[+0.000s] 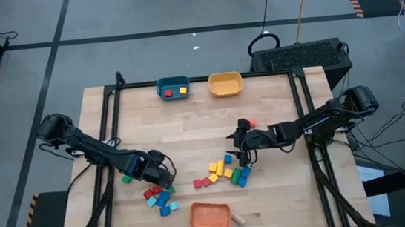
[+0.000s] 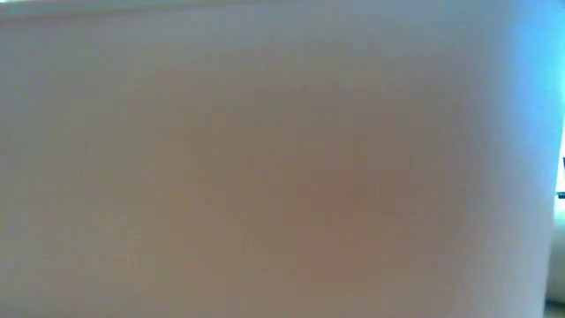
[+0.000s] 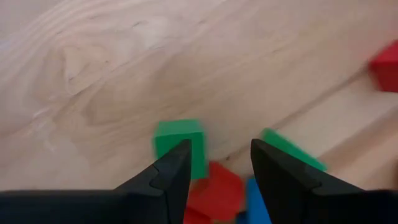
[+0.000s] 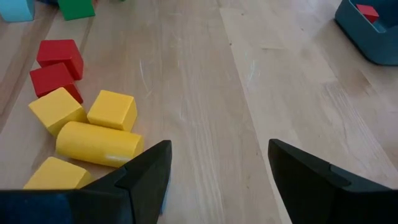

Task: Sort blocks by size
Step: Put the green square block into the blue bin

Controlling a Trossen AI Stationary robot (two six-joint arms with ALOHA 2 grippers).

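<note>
My left gripper [image 1: 164,180] [image 3: 221,149] points down, open, over a small cluster of red, blue and light blue blocks [image 1: 158,196] at the near left. In its wrist view a red block [image 3: 217,193] lies below the gap between the fingers, with a green block [image 3: 180,146] and another green one [image 3: 289,149] beside them. My right gripper [image 1: 242,148] [image 4: 217,152] hangs open, slanting down, just beyond a second cluster of yellow, red, blue and green blocks [image 1: 227,171]. Its wrist view shows yellow blocks [image 4: 99,143] and red blocks [image 4: 56,68], all resting on the table.
A teal bowl [image 1: 172,88] holding a red and a yellow block and a yellow bowl [image 1: 225,84] stand at the far edge. An orange bowl [image 1: 210,215] sits at the near edge with a plain wood block [image 1: 237,217] beside it. A lone green block [image 1: 127,179] lies left.
</note>
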